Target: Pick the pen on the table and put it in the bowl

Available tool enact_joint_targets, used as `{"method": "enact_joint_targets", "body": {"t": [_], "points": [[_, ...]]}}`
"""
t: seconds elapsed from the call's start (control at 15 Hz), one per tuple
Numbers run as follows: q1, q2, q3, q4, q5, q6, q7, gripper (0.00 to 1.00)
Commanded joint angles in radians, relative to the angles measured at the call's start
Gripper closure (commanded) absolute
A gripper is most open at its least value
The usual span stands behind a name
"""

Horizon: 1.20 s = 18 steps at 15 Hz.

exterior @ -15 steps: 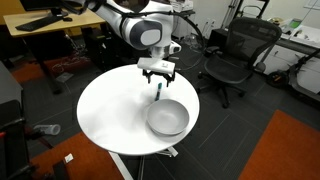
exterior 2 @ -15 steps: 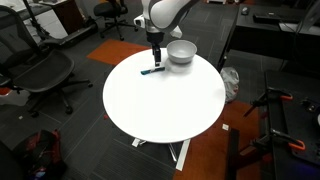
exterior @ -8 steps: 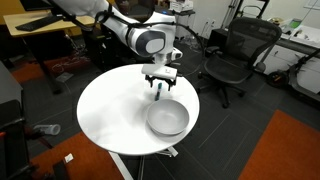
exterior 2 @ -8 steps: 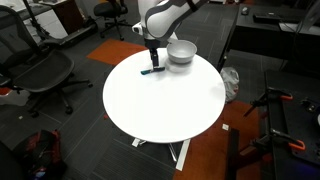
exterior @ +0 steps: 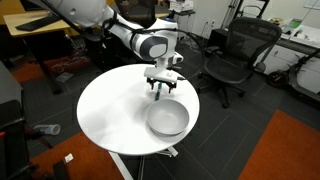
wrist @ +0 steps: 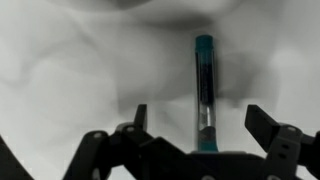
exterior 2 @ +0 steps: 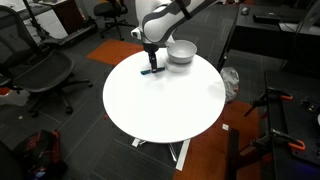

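The thin teal pen (wrist: 204, 85) lies flat on the round white table (exterior: 110, 110). In the wrist view it runs lengthwise between my two spread fingers, nearer the middle, with a gap on each side. My gripper (wrist: 203, 118) is open and low over the pen, close to the table top. In both exterior views the gripper (exterior: 162, 88) (exterior 2: 151, 68) stands straight down over the pen (exterior 2: 149, 72), just beside the white bowl (exterior: 167, 119) (exterior 2: 181, 52). The bowl is empty.
Black office chairs (exterior: 232, 55) (exterior 2: 45, 75) stand around the table. A wooden desk (exterior: 45, 30) is at the back. An orange rug (exterior: 285, 150) lies on the dark floor. The table edge is near the bowl.
The gripper has come down toward the table and now straddles the pen. The pen and the bowl have not moved.
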Motion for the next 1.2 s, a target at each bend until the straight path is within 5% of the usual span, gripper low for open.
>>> {"method": "enact_joint_targets", "body": {"t": [0.0, 0.67, 1.13], "points": [[-0.001, 0.042, 0.010, 0.084, -0.011, -0.063, -0.018, 0.26], [0.003, 0.075, 0.012, 0.143, -0.009, -0.107, -0.016, 1.00], [0.028, -0.047, -0.028, 0.034, -0.036, -0.073, 0.051, 0.95]]}}
